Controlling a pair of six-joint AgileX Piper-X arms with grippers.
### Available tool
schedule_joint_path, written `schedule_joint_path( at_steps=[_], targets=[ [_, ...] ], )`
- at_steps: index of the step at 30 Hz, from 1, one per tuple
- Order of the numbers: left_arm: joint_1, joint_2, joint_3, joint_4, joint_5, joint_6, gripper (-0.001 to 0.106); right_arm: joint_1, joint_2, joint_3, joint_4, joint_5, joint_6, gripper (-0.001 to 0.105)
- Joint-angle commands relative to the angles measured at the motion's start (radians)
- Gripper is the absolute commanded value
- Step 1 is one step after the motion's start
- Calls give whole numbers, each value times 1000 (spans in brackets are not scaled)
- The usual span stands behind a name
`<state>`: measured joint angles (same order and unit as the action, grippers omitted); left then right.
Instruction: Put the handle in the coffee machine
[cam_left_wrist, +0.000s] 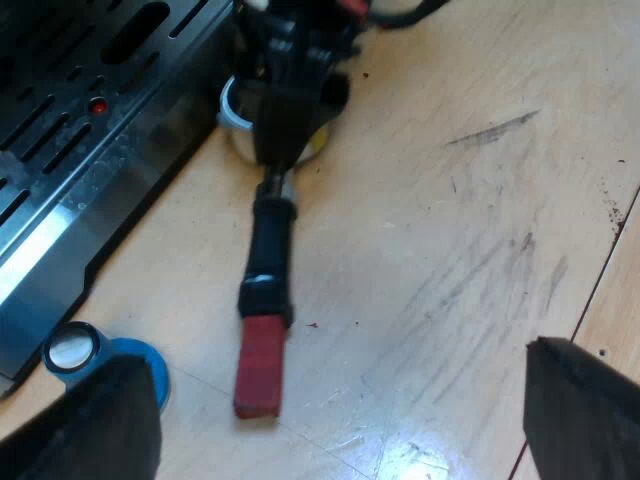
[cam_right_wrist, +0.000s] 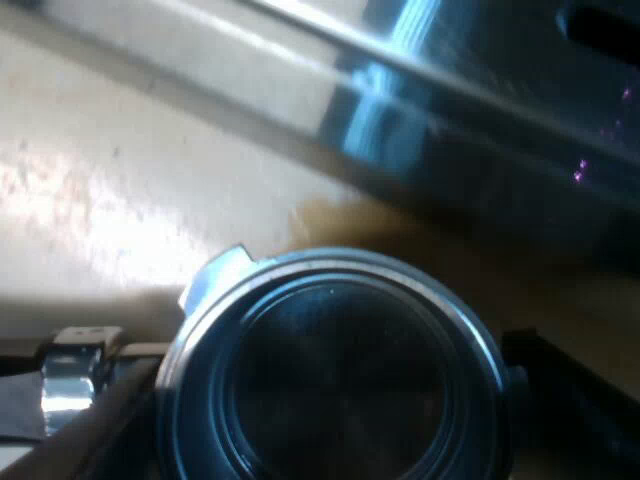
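Our left end effector (cam_left_wrist: 340, 385) hangs open; the right end effector (cam_left_wrist: 275, 150), grip unclear, seems to be grasping the metal holder (cam_left_wrist: 268, 250) by the espresso machine (cam_left_wrist: 80, 170), lift next.

Black handle (cam_left_wrist: 272, 240) (red end (cam_left_wrist: 260, 372)), blue tamper (cam_left_wrist: 125, 352)

A blue tamper (cam_left_wrist: 75, 350) sits on the pale wooden table (cam_left_wrist: 420, 250) (shiny round face showing), with dark scuff marks (cam_left_wrist: 495, 130) at its two o'clock
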<state>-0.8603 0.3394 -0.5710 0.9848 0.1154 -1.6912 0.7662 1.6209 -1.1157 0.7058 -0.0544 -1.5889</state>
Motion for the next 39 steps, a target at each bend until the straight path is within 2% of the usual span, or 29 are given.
schedule_joint_path(
  at_steps=[1,8,16,23,27,29,32,39],
  targets=[
    [-4,2,-9,-9,-7,-1,75,-5,-49,-7,54,-6,22,0],
    [-4,2,-9,-9,-7,50,75,41,-120,-7,129,68,56,0],
    [-4,2,-9,-9,-5,58,75,104,-185,-7,228,129,135,0],
    [-4,2,-9,-9,114,58,75,125,-241,-7,266,132,214,0],
    [-4,2,-9,-9,123,60,75,135,-265,-7,269,132,233,0],
    [-4,2,-6,-9,154,92,75,145,-290,-7,271,131,254,0],
    [-7,2,5,-13,175,105,75,148,-314,-7,278,121,269,0],
    [-9,2,75,-38,181,105,75,147,-365,-7,331,117,270,0]
  ],
)
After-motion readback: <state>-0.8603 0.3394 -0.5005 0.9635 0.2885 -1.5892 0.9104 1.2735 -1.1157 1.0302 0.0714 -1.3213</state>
